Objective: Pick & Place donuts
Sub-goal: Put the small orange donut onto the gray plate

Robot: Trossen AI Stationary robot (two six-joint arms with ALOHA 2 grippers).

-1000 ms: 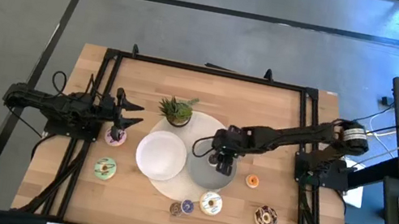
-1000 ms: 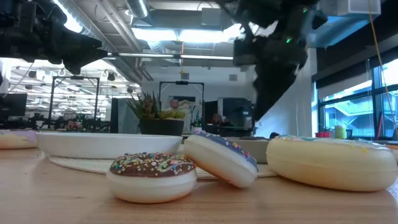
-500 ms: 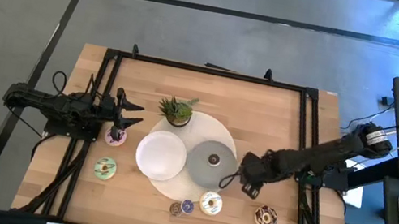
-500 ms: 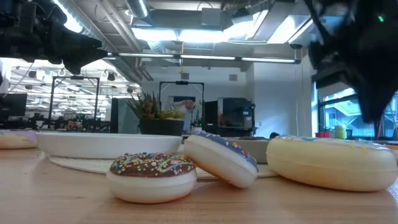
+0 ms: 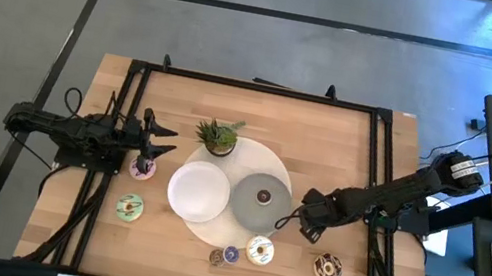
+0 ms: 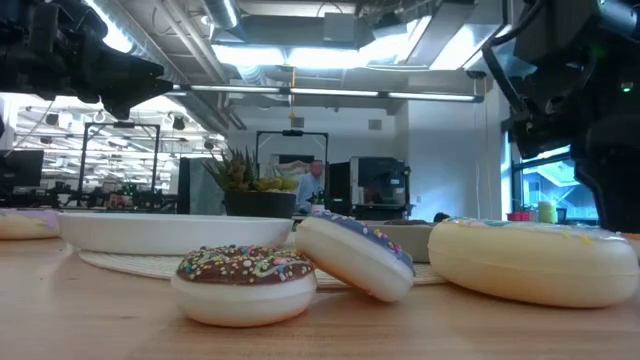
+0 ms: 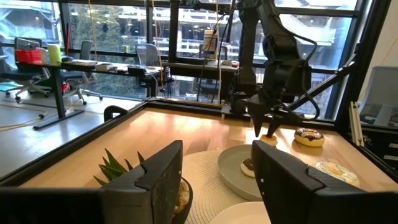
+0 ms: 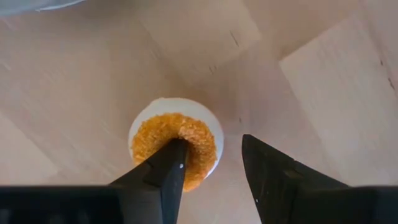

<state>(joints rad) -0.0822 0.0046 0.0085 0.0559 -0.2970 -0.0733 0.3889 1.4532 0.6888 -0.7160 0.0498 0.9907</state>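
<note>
The orange donut (image 8: 176,142) lies flat on the wood right of the grey plate (image 5: 244,209); in the high view the right arm hides it. My right gripper (image 8: 214,171) is open above it, pointing down, one finger over its hole and the other outside its rim; it also shows as the right gripper (image 7: 268,127). A brown donut (image 5: 263,197) sits on the grey plate. My left gripper (image 5: 157,138) waits open above the pink donut (image 5: 142,169). A green donut (image 5: 129,206), a blue-purple donut (image 5: 229,255), a white-sprinkled donut (image 5: 258,251) and a chocolate donut (image 5: 327,267) lie near the near edge. My right gripper stands over the orange donut from above, one finger (image 8: 166,171) at the inner edge of its ring (image 8: 186,134), the other clear of the rim. Whether that finger touches the donut, I cannot tell.
A white plate (image 5: 199,193) lies left of the grey one, both on a round pale mat (image 5: 252,160). A small green potted plant (image 5: 217,136) stands at the mat's far side. Bare wood lies along the far edge and right of the orange donut.
My right gripper has moved from over the grey plate toward the table's right edge, ending above the orange donut. The brown donut, hidden under the gripper a second ago, now shows lying on the grey plate.
</note>
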